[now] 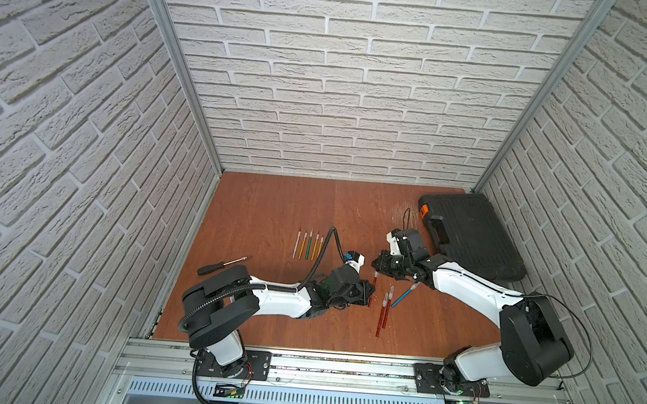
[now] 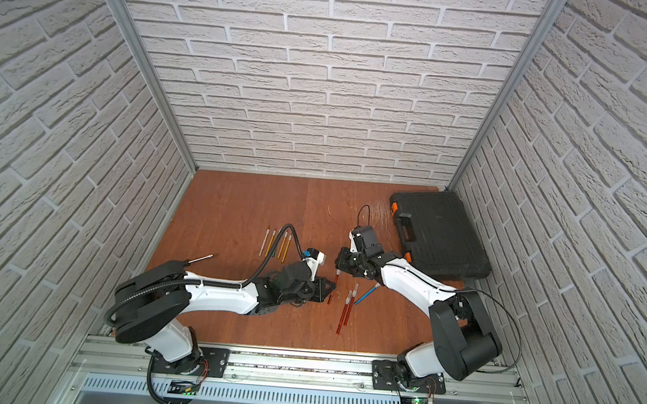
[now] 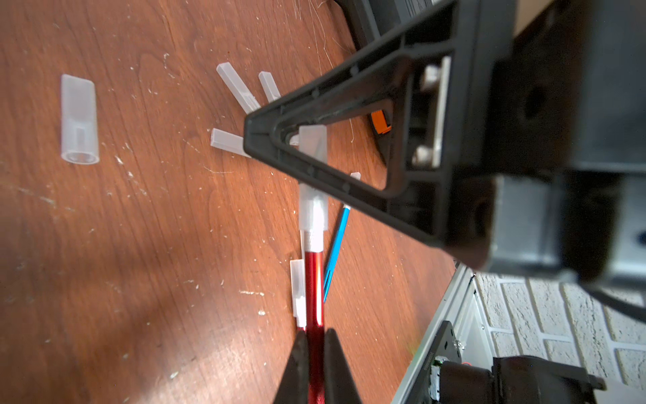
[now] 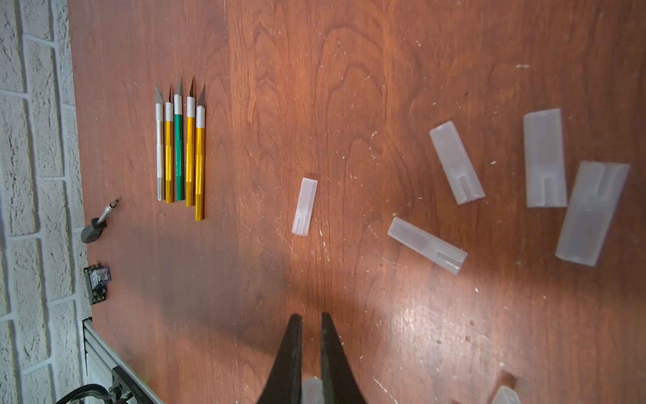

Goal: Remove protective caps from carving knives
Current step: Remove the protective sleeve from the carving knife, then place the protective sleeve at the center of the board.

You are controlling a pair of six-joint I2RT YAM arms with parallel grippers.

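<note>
Scuffed red-brown wood worktop (image 1: pixel 274 207) inside white brick-pattern walls. Only in wrist views: loose translucent protective caps (image 4: pixel 456 162) scattered mid-worktop. At centre, left gripper (image 3: pixel 315 330) clamped on red carving knife (image 3: pixel 313 280), right gripper (image 4: pixel 311 314) pinched on its whitish cap (image 3: pixel 313 217). Five bare knives (image 4: pixel 180 150) in a row, farther back.

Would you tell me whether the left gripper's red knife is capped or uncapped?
Capped: the cap covers the tip of the red knife; the right gripper pinches it.
</note>
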